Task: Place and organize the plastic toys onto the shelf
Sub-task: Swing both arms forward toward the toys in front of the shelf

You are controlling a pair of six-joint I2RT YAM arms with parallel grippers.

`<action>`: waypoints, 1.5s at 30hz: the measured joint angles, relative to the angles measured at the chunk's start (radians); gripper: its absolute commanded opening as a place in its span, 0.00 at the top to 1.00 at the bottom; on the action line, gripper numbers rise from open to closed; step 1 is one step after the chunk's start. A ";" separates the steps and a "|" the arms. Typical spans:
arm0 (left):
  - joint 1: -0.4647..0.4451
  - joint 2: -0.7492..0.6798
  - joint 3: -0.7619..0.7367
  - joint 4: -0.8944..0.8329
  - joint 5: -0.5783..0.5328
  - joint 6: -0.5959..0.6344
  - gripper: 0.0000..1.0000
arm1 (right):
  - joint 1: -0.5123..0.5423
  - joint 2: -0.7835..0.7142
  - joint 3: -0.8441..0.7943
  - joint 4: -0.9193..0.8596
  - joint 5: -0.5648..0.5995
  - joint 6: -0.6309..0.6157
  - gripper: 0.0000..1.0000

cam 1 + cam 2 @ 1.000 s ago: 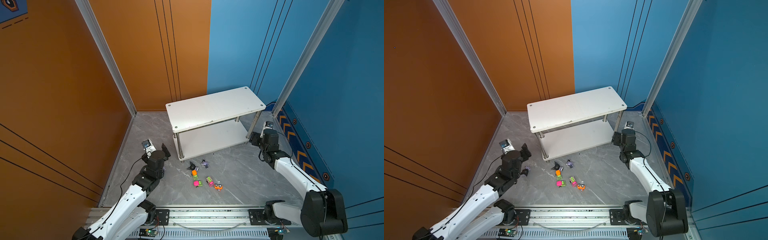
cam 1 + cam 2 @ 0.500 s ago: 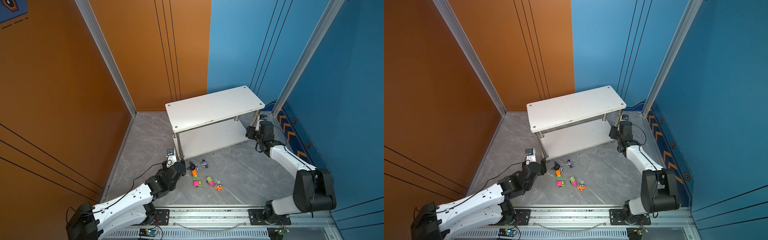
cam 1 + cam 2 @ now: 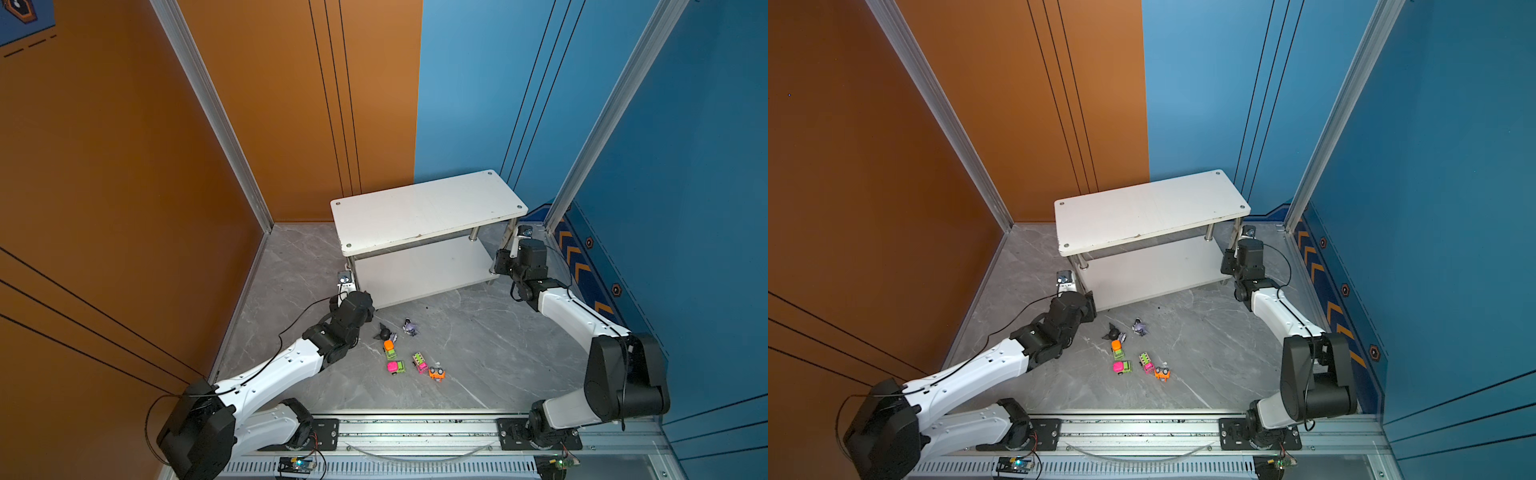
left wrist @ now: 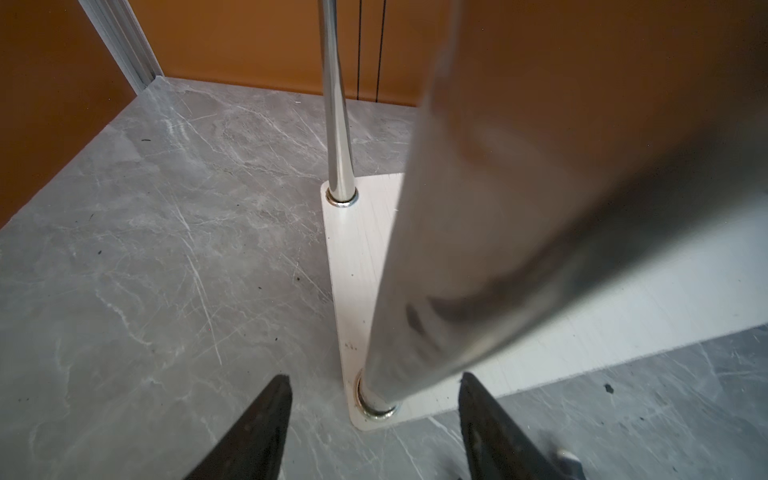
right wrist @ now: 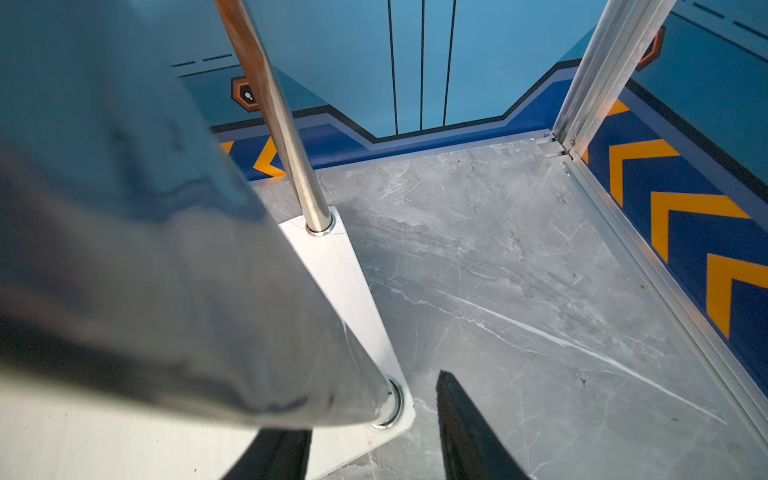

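**Claws at the shelf (image 3: 428, 212).** The left claw (image 4: 374, 376), a second earlier well off toward 9 o'clock, stood open astride the 7 o'clock post (image 4: 478, 228). The right claw (image 3: 500, 262), moved closer, stood open astride the 4 o'clock post (image 5: 187, 311). Neither held anything. The plastic toys (image 3: 389, 349) remained on the counter (image 3: 478, 340), at 6 o'clock of the shelf.
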 measured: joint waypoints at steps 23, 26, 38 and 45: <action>0.350 0.390 0.282 0.187 0.370 0.061 0.47 | 0.248 -0.221 -0.168 0.058 0.249 0.091 0.52; 0.380 0.460 0.346 0.206 0.410 0.066 0.47 | 0.248 -0.267 -0.198 0.057 0.270 0.098 0.27; 0.426 0.592 0.494 0.207 0.496 0.083 0.43 | 0.130 -0.183 -0.149 0.023 0.157 0.091 0.20; 0.433 0.608 0.518 0.194 0.522 0.068 0.36 | 0.223 -0.175 -0.148 0.000 0.160 0.090 0.16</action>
